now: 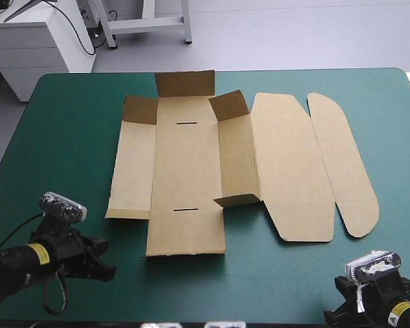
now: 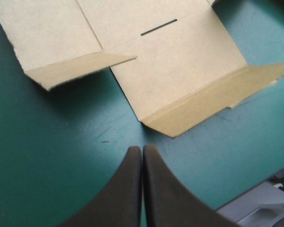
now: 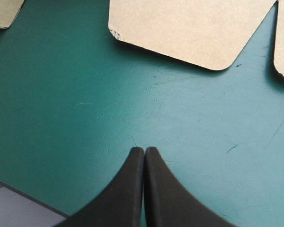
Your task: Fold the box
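Ahead of the left end effector (image 2: 142, 150), the box (image 2: 180, 66) runs out of the picture, so only its near end panel, two flaps and parts of the base and a side panel show. Ahead of the right end effector (image 3: 144, 151), only rounded corners of the box's outer panels show. From above, that end effector is partly cut off by the picture's edge.

Robot lab: teal-green table (image 1: 68, 137), white drawer cabinet (image 1: 34, 48), metal stand (image 1: 147, 24) beyond.
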Controlling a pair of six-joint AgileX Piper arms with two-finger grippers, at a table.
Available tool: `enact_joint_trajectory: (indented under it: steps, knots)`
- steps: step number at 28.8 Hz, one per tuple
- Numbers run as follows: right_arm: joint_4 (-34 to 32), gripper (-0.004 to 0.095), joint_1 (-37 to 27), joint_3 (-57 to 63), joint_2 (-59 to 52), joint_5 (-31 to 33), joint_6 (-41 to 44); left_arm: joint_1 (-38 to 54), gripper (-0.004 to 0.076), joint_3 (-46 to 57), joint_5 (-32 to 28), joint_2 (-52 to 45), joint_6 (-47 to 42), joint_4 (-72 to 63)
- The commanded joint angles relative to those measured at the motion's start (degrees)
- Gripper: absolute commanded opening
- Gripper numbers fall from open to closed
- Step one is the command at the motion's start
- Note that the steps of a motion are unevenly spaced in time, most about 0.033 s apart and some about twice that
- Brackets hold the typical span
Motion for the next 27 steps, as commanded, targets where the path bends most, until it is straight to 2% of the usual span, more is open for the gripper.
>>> enact_joint_trajectory:
  steps: [1,6,12,17,21,24,27]
  knots:
    - [0.28,-0.0014,0.07,-1.38,0.73,-2.83,-0.38,0.02,-0.0005,-6.49,-2.41,6.76,-0.09,1.59]
    - [0.28,-0.0014,0.07,-1.38,0.73,-2.83,-0.38,0.12,0.0017,-14.62,-2.53,18.1,1.36,4.49]
    - [0.28,-0.0014,0.07,-1.38,0.73,-2.83,-0.38,2.57,0.0017,-21.72,-2.78,27.7,5.77,0.98]
    - [0.28,-0.0014,0.07,-1.38,0.73,-2.83,-0.38,13.03,0.0017,-24.89,-1.53,32.48,17.64,-13.93]
    - [0.28,-0.0014,0.07,-1.38,0.73,-2.83,-0.38,23.93,0.0017,-25.15,4.01,34.61,26.14,-25.45]
    - [0.28,-0.0014,0.07,-1.38,0.73,-2.83,-0.38,31.35,0.0017,-25.15,7.91,35.01,28.33,-27.18]
    - [0.28,-0.0014,0.07,-1.38,0.73,-2.83,-0.38,38.08,0.0017,-25.15,9.33,35.01,29.04,-27.26]
